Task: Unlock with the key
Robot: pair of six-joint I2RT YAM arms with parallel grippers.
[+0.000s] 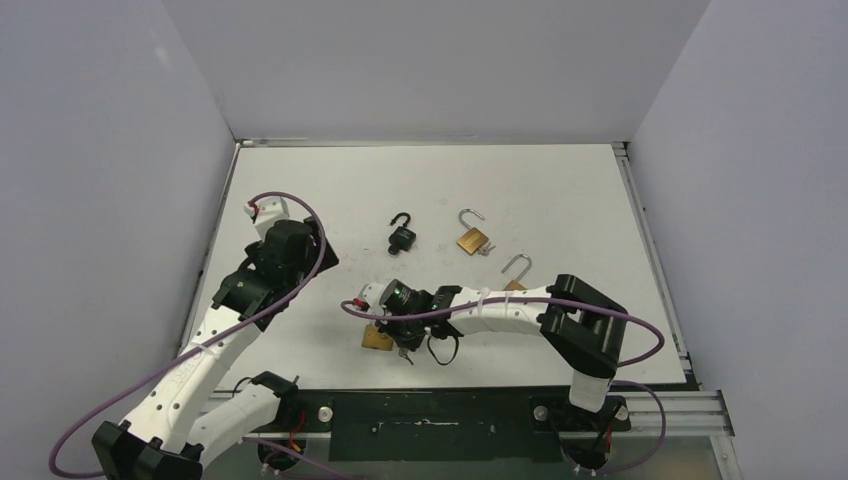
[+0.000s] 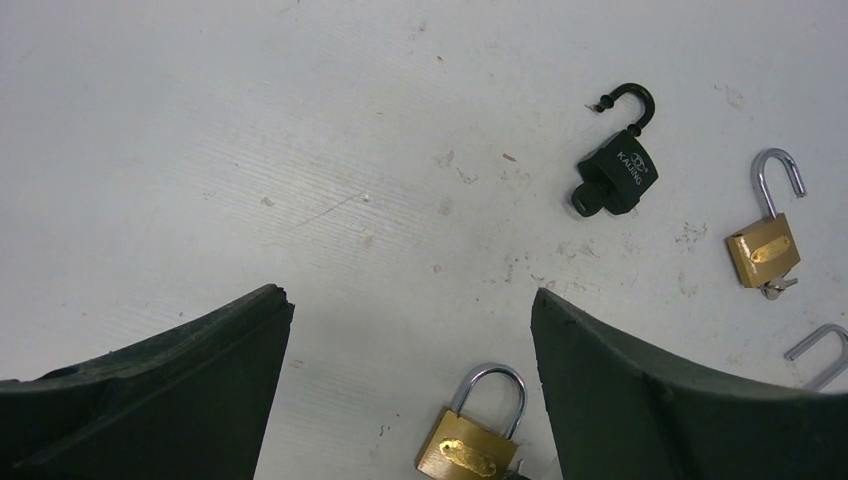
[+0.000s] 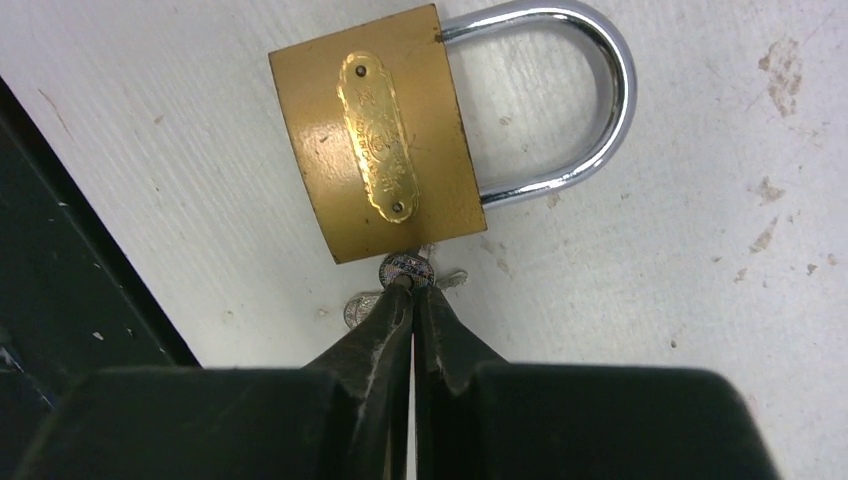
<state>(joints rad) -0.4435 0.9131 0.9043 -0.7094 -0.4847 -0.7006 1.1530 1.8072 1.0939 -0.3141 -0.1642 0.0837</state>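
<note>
A brass padlock with a closed steel shackle (image 3: 375,185) lies flat on the white desk (image 1: 560,190), close to the near edge and a little left of the middle. A small silver key (image 3: 405,270) lies beside its body. The right gripper (image 3: 412,290) has its jaws pressed together on the key's head, pinching it (both ends of the shackle sit in the body, so the lock is not yet open). More silvery metal shows beside the fingertips, too hidden to name.

The left gripper (image 2: 408,295) hangs over the left part of the desk with its jaws spread wide and nothing between them.

Further back, around the middle of the desk, lies a black padlock with its shackle swung open (image 1: 402,235), a black-headed key (image 2: 585,200) in its base. To its right lies a brass padlock with an open shackle (image 1: 473,238). Nearer the right arm is a third open steel shackle (image 1: 516,266), its body mostly hidden behind the arm.
</note>
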